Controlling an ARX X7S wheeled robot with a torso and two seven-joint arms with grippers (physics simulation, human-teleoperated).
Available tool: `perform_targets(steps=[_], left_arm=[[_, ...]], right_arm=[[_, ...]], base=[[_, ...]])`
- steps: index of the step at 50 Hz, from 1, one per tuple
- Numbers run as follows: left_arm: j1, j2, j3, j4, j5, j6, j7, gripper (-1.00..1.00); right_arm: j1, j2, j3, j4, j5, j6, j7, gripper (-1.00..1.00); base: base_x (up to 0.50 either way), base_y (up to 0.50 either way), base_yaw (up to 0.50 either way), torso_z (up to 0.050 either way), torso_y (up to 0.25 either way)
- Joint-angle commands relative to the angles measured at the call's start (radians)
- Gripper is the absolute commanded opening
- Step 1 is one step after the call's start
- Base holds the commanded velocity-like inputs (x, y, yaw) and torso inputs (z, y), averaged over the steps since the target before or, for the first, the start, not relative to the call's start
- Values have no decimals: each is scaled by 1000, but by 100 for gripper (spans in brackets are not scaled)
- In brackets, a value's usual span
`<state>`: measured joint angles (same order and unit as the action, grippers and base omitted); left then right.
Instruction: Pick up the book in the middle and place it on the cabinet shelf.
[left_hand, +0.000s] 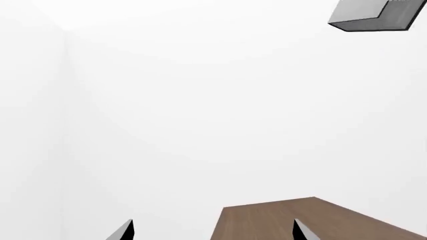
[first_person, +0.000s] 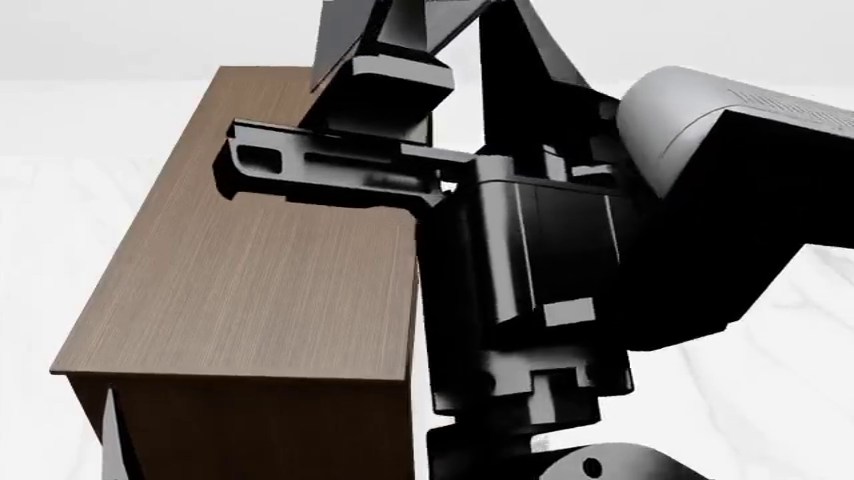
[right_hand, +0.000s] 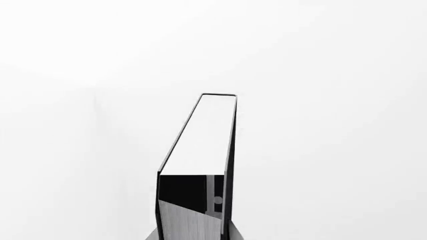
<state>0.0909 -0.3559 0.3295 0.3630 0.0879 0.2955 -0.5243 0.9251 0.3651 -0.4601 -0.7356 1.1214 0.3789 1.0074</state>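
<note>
The right claw (right_hand: 193, 235) is clenched on the thick hardback book with a dark charcoal cover and white page edges (right_hand: 200, 145), gripped at one end so it juts straight out, likely for setting down flat. In the head view the raised right arm hangs over the tall dark brown wood-grain cabinet's flat top (first_person: 254, 270). The left claw (left_hand: 213, 231) is released, holding nothing, near that top, apparently kept clear

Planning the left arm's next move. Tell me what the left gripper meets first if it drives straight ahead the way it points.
Probably nothing near: beyond the left gripper lies mostly bare white wall. The cabinet shelf sits low in its wrist view, likely passing beneath, though depth is unclear.
</note>
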Motion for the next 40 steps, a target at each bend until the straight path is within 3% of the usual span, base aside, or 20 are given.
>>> perform_targets(steps=[1,27,40], left_arm=[[4,10,-20,36,3,-22,25,100],[-8,7,-13,-29,-11,29,14,100],[-4,2,-11,-10,-14,14,12,100]], right_arm=[[55,-79,74,90,245,-53,-118,-100],[157,-277,92,247,572,-148,-40,-100],[181,-308,83,285,643,-206,21,-100]], base=[[0,0,0,0,0],[0,0,0,0,1],[0,0,0,1,2]])
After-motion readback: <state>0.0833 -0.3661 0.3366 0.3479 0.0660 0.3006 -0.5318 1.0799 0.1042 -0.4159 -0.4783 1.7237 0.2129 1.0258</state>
